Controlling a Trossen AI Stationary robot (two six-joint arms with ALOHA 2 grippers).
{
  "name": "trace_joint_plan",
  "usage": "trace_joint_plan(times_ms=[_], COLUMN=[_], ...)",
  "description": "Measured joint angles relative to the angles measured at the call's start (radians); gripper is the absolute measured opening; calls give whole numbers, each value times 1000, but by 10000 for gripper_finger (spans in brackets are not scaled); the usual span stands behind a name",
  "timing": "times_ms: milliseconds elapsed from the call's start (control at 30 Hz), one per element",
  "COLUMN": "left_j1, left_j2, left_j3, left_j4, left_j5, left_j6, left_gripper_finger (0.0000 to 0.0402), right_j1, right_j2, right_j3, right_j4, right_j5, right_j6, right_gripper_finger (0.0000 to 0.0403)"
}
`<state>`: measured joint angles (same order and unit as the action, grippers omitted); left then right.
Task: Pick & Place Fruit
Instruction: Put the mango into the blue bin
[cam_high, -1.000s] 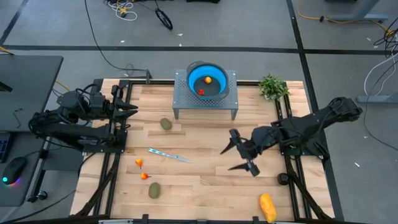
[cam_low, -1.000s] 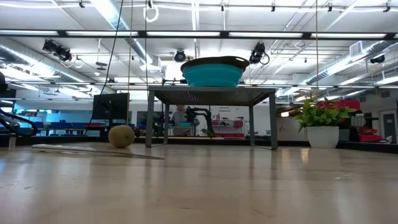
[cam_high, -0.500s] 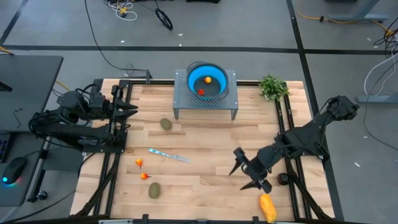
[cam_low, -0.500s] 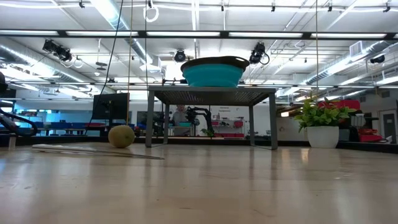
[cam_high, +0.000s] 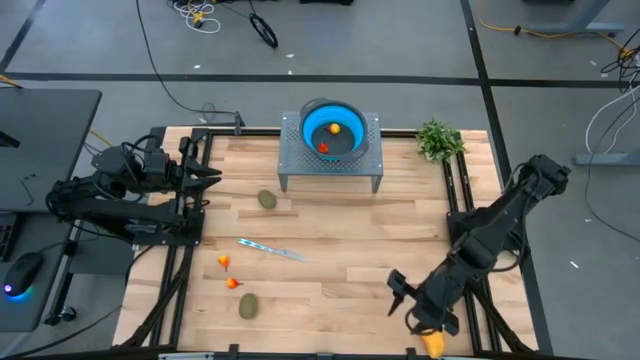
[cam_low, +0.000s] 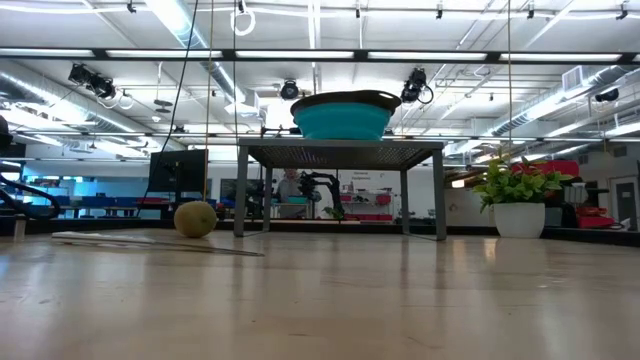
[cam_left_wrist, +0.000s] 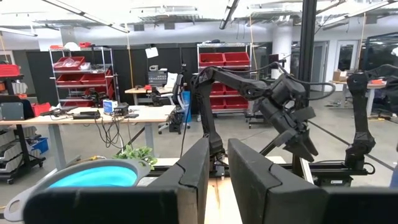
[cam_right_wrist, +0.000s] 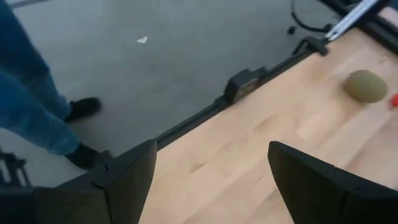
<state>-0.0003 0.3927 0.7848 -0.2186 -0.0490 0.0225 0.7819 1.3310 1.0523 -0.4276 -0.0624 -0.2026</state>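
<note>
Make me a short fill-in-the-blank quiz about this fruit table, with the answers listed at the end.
1. The blue bowl sits on top of a metal ____.
2. The right gripper, at the table's near edge by the yellow-orange fruit, has its fingers ____.
3. The bowl holds ____ small fruits.
4. The knife-like stick lies between the two ____.

Answers: stand; open; two; kiwis

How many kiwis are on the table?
2. One kiwi lies in front of the metal stand, toward the left arm. The other kiwi lies near the table's front edge, beside two tiny red fruits. None looks hidden.
</note>
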Motion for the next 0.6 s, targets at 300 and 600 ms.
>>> trace_joint_plan(times_ms=[300,600], left_j1=[0,0], left_j2=[0,0], left_j3=[0,0], left_j4=[0,0], left_j5=[0,0], left_j6=[0,0], left_gripper_finger=[68,68], right_j1=[85,171], right_j2=[4,7], right_j3=[0,0], right_j4=[-25,-62], right_j5=[-26,-111], right_j6=[-137,-321], right_gripper_finger=[319,319])
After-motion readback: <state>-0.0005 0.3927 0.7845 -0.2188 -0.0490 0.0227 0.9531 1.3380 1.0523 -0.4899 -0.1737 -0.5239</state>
